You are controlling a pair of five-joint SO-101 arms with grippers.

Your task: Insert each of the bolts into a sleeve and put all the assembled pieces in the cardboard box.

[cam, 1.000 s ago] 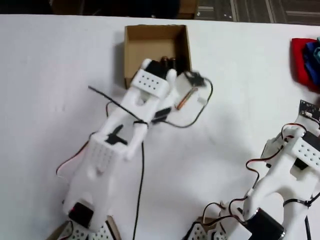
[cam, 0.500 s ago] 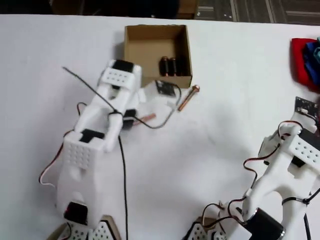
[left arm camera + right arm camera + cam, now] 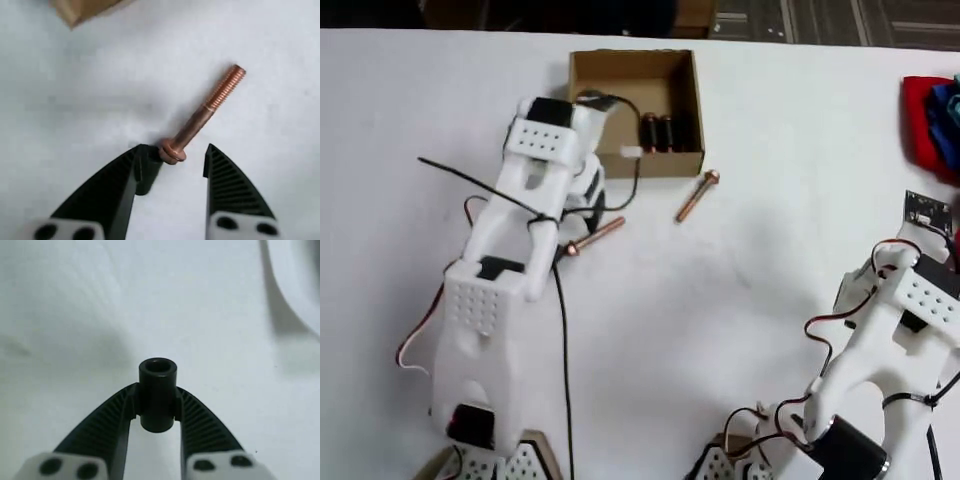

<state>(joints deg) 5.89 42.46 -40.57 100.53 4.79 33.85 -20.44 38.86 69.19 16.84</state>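
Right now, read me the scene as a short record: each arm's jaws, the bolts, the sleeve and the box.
Brown cardboard box: open, holding two dark assembled pieces side by side
Left jaws: open, on either side of the head of a copper-coloured threaded bolt lying on the white table
Right jaws: shut on a black cylindrical sleeve, nothing in its bore
Second copper-coloured bolt: loose on the table, just outside the box's near corner
Bolts without a sleeve: two

The bolt is shiny coppery metal, the sleeve matt black plastic, the box plain cardboard.
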